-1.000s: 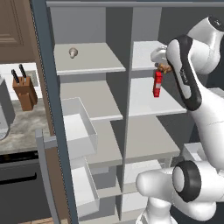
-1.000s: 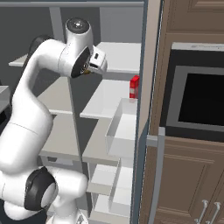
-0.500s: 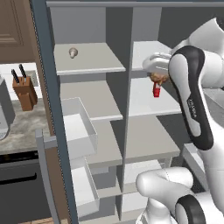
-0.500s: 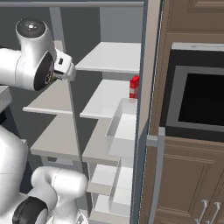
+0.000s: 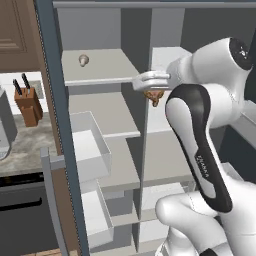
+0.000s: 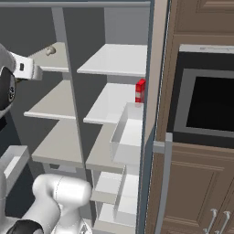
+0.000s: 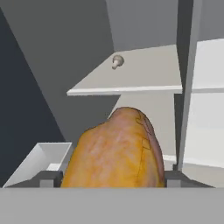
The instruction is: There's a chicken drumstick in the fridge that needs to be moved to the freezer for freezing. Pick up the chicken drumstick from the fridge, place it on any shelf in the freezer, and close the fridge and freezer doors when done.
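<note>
The tool (image 5: 152, 89) is clamped on the chicken drumstick (image 7: 116, 151), which hangs just under it in front of the divider between the freezer (image 5: 100, 107) and the fridge (image 6: 114, 98), the orange-brown lump bulging up between the two dark fingertips (image 7: 46, 178) in the hand view. Ahead of the tool and slightly above lies a pale freezer shelf (image 7: 144, 72) carrying a small beige mushroom (image 7: 117, 61). A red bottle (image 6: 140, 91) stands well off to the tool's right on a fridge shelf; its label is too small to read.
</note>
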Robot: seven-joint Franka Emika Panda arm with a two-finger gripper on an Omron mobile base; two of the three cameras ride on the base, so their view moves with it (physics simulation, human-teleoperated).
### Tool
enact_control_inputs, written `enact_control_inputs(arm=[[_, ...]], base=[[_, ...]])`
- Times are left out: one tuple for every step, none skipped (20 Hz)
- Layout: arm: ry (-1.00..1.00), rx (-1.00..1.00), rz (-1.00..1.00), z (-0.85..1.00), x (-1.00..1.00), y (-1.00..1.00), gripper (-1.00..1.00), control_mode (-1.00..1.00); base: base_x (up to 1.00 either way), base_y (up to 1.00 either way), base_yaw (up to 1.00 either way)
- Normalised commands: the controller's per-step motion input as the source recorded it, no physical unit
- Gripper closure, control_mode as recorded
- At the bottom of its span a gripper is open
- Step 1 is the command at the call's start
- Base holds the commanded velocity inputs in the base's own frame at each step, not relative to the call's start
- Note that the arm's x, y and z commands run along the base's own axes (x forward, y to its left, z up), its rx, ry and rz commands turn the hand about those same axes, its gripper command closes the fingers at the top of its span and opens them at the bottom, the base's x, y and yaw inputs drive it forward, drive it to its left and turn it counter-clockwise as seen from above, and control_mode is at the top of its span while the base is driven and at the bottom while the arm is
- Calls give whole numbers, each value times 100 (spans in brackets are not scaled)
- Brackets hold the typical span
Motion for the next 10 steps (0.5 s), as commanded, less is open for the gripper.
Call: enact_control_inputs(arm=[[0, -12, 11, 24, 19, 51, 100, -100], [0, -13, 10, 21, 20, 44, 100, -100], [0, -10, 9, 18, 32, 20, 100, -100], [0, -8, 9, 14, 30, 0, 100, -100], [2, -7, 10, 12, 37, 0, 100, -100], [7, -6, 12, 4, 39, 0, 100, -100], [5, -7, 11, 6, 36, 0, 100, -100], [0, -10, 9, 11, 33, 0, 100, -100], [0, -15, 8, 7, 27, 3, 100, -100], [0, -21, 11, 0, 24, 17, 100, -100]], base=[[0, 0, 0], [0, 0, 0], [0, 0, 0], [0, 0, 0], [0, 0, 0], [0, 0, 0], [0, 0, 0], [0, 0, 0], [0, 0, 0], [0, 0, 0]])
